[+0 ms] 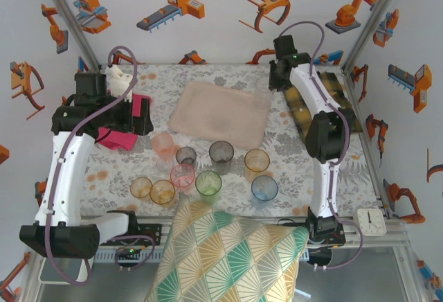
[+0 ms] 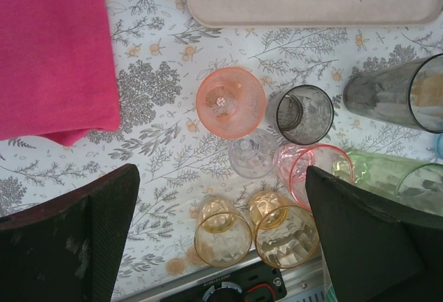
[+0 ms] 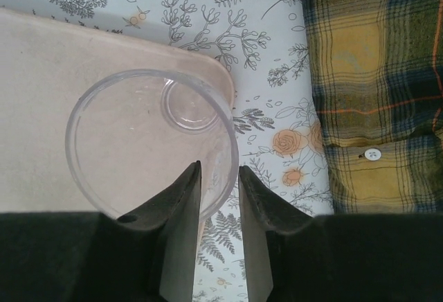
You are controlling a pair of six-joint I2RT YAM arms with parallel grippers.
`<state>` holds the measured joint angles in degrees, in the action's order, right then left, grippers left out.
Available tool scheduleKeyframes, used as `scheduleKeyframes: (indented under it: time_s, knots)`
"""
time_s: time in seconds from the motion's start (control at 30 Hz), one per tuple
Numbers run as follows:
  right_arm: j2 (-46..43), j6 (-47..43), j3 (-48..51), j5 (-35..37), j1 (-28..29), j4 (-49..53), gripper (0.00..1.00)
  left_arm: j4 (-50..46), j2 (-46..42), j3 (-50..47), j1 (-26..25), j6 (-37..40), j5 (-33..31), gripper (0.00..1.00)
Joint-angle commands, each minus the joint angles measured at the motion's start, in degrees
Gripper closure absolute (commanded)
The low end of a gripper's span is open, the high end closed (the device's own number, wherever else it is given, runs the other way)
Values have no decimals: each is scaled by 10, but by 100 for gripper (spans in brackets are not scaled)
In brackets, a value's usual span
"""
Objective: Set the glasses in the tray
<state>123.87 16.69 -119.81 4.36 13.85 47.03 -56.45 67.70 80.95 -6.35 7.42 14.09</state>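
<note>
clear glass (image 3: 149, 143) on tray (image 3: 41, 73) corner

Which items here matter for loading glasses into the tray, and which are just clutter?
Job:
- tray
- clear glass, standing on the tray's corner
- other glasses, clustered on the table in front of the tray

Lying about:
- magenta cloth
- plaid cloth
- patterned cushion
- clock

White walls (image 1: 228, 46) (orange robot stickers (image 1: 177, 5)).
</note>
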Motion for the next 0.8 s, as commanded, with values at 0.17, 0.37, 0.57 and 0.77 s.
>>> scheduleKeyframes:
  time_s: [0.17,0.37,0.57,0.77]
  knots:
    - [-25,2,-63,-1,-6,44,62,-12,-18,2,-1,17,-13,3]
    - [-119,12,-19,3,-6,64,62,-17,-22,8,-1,19,-11,3]
    - [-296,54,161,-33,-2,64,62,-22,-37,5,-1,26,7,3]
    - [-476,86,330,-46,49,82,62,-30,-67,-13,-2,36,36,3]
